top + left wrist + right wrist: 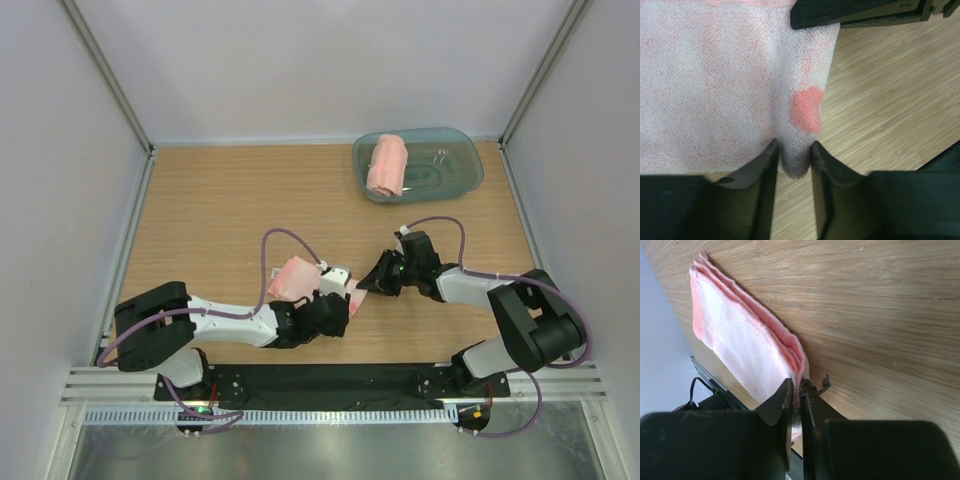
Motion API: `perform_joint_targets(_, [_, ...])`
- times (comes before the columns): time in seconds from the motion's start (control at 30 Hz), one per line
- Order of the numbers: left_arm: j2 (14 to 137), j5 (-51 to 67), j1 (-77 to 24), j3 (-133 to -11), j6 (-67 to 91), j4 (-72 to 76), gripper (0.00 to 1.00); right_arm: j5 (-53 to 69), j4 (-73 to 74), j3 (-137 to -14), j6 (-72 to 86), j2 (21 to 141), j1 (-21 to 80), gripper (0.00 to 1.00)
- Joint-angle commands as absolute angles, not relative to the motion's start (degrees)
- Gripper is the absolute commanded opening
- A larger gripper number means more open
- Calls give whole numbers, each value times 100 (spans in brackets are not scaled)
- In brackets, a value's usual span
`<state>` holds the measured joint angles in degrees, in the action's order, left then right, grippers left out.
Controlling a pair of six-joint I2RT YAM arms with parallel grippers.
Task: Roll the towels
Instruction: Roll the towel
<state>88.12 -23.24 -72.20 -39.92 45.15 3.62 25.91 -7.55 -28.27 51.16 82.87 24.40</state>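
A salmon-pink towel lies folded on the wooden table near the front, between the two arms. My left gripper is partly open around its near corner; in the left wrist view the terry cloth bunches between the fingers. My right gripper is shut on the towel's other edge; the right wrist view shows the folded layers pinched between the fingertips. The second towel lies rolled up in the blue-green tub at the back right.
The tub stands near the back right corner of the table. White walls and metal frame posts enclose the table on three sides. The arm bases sit on a black rail at the front edge.
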Motion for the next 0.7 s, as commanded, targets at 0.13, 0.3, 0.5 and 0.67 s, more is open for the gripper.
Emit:
perform_joint_targets(0.13, [8824,-2705,-7294,-4402,4457,19,64,2584,-510,-2953,5019,8042,2479,8])
perform_joint_targets(0.3, [9131,-3750,-7821,-5219,4053,-1429,68,2531,-72,-3155,4966,8147,2478,7])
perform_joint_targets(0.5, [9973,-4640,-8358,-6230,3745,-2293,69,2707,596,-3568,4948,8200,2470,7])
perform_joint_targets(0.67, [10353,-4772,-8402,-6451,3753,-2391,68,2777,1116,-3937,4816,8139,2478,7])
